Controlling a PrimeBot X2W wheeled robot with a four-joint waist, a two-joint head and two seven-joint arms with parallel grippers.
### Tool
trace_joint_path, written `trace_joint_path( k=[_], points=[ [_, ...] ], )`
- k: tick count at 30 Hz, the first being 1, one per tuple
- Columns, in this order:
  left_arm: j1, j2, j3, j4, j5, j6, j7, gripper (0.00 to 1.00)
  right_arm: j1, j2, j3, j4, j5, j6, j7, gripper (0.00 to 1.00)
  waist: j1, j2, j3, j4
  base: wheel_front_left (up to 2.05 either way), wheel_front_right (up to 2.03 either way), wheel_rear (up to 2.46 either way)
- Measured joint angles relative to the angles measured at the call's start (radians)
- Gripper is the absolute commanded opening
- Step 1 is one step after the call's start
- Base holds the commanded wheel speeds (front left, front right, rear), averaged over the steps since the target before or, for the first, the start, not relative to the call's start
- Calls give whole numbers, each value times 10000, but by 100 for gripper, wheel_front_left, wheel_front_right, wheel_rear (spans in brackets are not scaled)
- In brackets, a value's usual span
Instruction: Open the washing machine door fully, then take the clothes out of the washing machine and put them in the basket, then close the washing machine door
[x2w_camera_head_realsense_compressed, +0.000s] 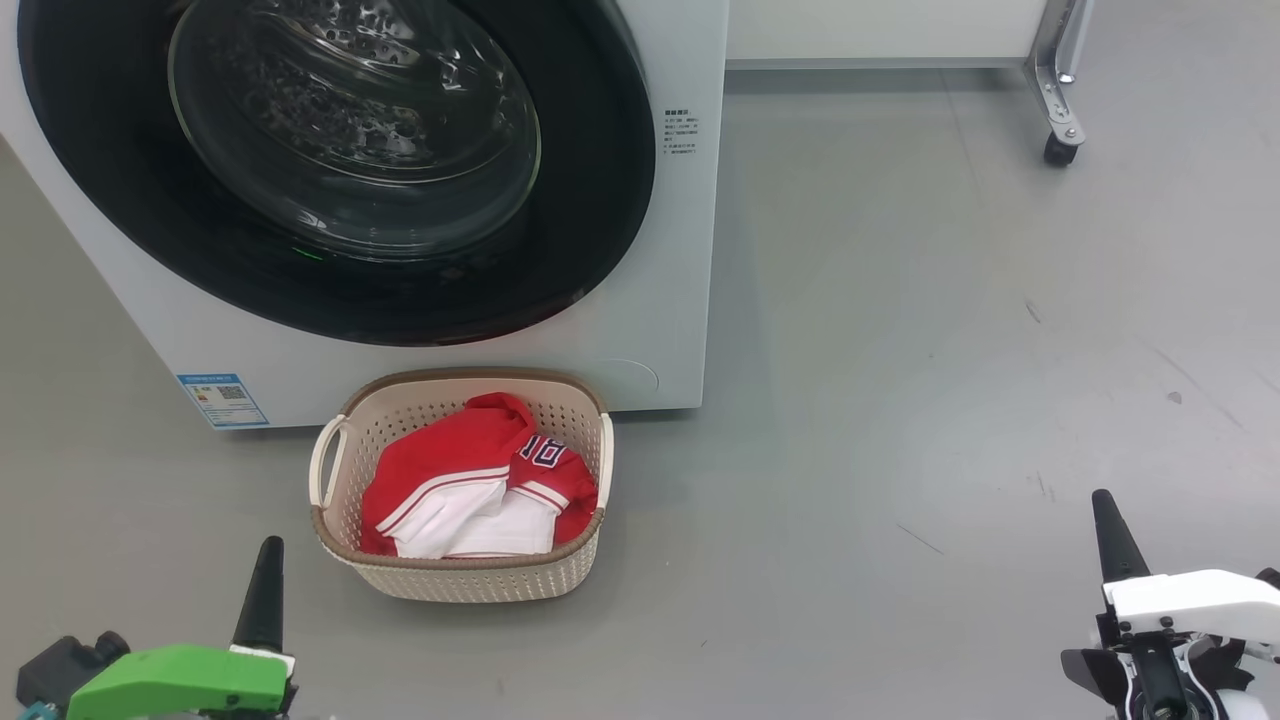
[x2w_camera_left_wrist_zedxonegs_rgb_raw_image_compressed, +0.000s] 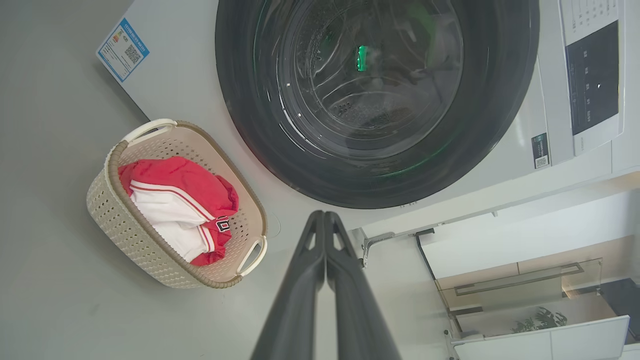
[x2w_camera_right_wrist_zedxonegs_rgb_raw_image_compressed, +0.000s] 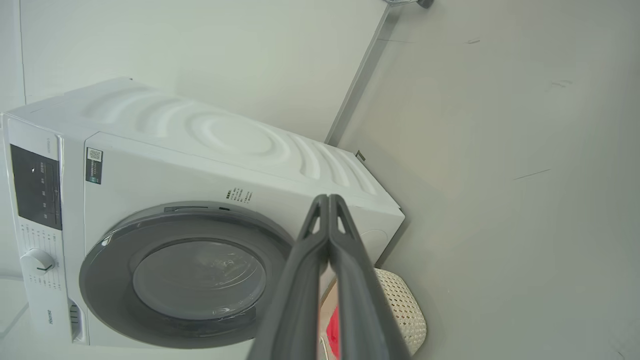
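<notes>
On the floor (x2w_camera_head_realsense_compressed: 900, 400) below the shut washing machine door (x2w_camera_head_realsense_compressed: 600, 200), the basket (x2w_camera_head_realsense_compressed: 470, 565) holds the red jersey (x2w_camera_head_realsense_compressed: 450, 460); work seemingly done, my left fingers (x2w_camera_left_wrist_zedxonegs_rgb_raw_image_compressed: 300, 290) and right fingers (x2w_camera_right_wrist_zedxonegs_rgb_raw_image_compressed: 300, 290) sit pressed together, empty.

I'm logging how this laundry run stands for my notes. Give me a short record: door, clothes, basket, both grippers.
washing machine door: shut, flush with the washing machine front
clothes: red and white garment, bunched inside the basket
basket: on the floor, just in front of the machine
left gripper: shut, holding nothing
right gripper: shut, holding nothing
task: looks done
</notes>
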Motion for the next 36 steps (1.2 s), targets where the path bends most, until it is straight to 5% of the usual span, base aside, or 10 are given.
trace_joint_path(
  k=[24,36],
  points=[
    [-429,96,506,238,-2964,0,723,0,-575,31,-414,328,3152,217,844,0,0,0,-35,-154,0,0,0],
    [-504,100,541,280,-3028,-2,748,0,-599,38,-437,349,3267,257,861,0,0,0,-36,-156,0,0,0]
  ],
)
